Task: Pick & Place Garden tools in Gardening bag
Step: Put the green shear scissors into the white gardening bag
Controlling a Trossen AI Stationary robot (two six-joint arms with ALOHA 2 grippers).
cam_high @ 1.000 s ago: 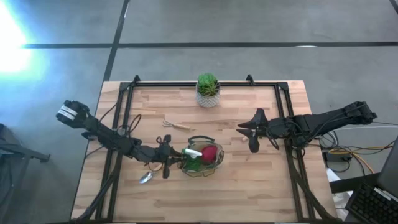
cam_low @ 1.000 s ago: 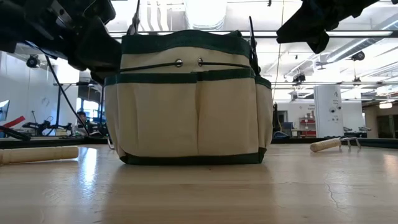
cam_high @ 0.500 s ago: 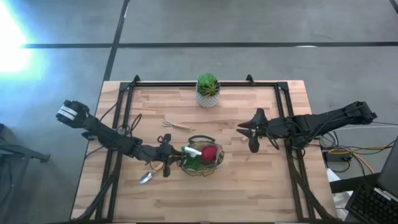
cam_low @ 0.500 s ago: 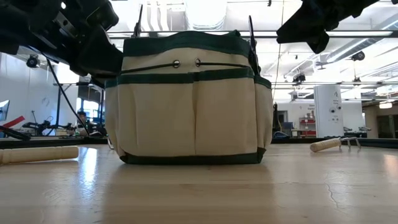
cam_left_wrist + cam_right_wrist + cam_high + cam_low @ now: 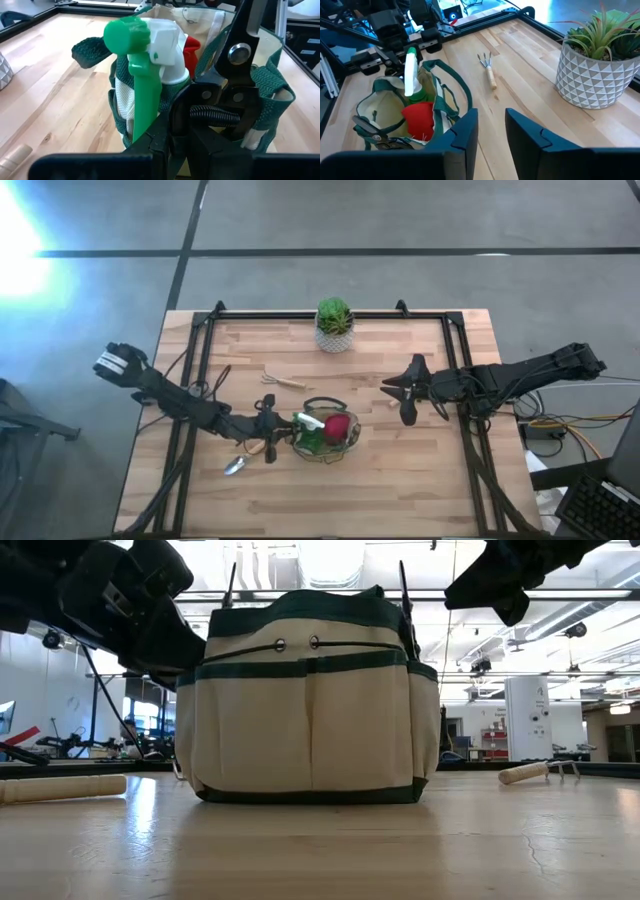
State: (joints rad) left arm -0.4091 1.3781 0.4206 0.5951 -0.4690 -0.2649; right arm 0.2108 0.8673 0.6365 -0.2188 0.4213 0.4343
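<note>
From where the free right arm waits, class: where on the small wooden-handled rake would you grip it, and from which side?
Grip the rake mid-handle, coming straight down with the fingers across its length. It lies flat on the table, apart from the gardening bag; the prongs look too thin to hold. The right gripper hovers open.

The left gripper (image 5: 272, 431) has edged closer to the gardening bag (image 5: 310, 700), pressing in at the side nearest the trowel (image 5: 235, 465). In the low view the arm's dark bulk now hangs lower and covers more of the bag's upper corner. The bag has given way under it: its near edge has shifted away from the gripper, and its green-trimmed rim now tilts, with the two rivets sitting closer to the gripper than before.
</note>
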